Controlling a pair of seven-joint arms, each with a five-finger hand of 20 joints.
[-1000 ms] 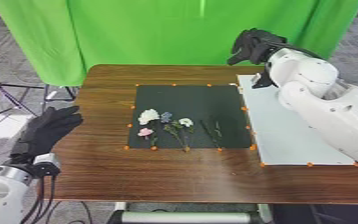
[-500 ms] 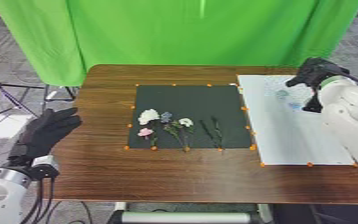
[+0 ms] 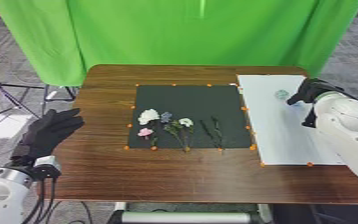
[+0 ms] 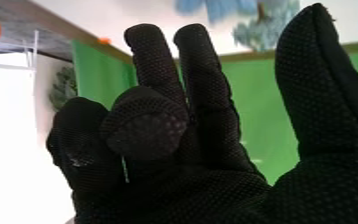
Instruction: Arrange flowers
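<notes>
Right hand (image 3: pixel 318 91) was low and mostly closed over the white sheet's (image 3: pixel 273 135) right edge, near the pale green flower (image 3: pixel 281 94). Left hand (image 3: pixel 47 134), about half open. Flowers (image 3: pixel 148 116) lay on the dark mat (image 3: pixel 193 97), which stretched beyond them.

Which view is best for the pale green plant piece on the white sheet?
Right wrist view: the pale green plant piece is larger there, its ruffled texture visible, though it runs to the picture's edge. Head view shows it small, but gives its place: on the far part of the white sheet, near the right hand.
</notes>
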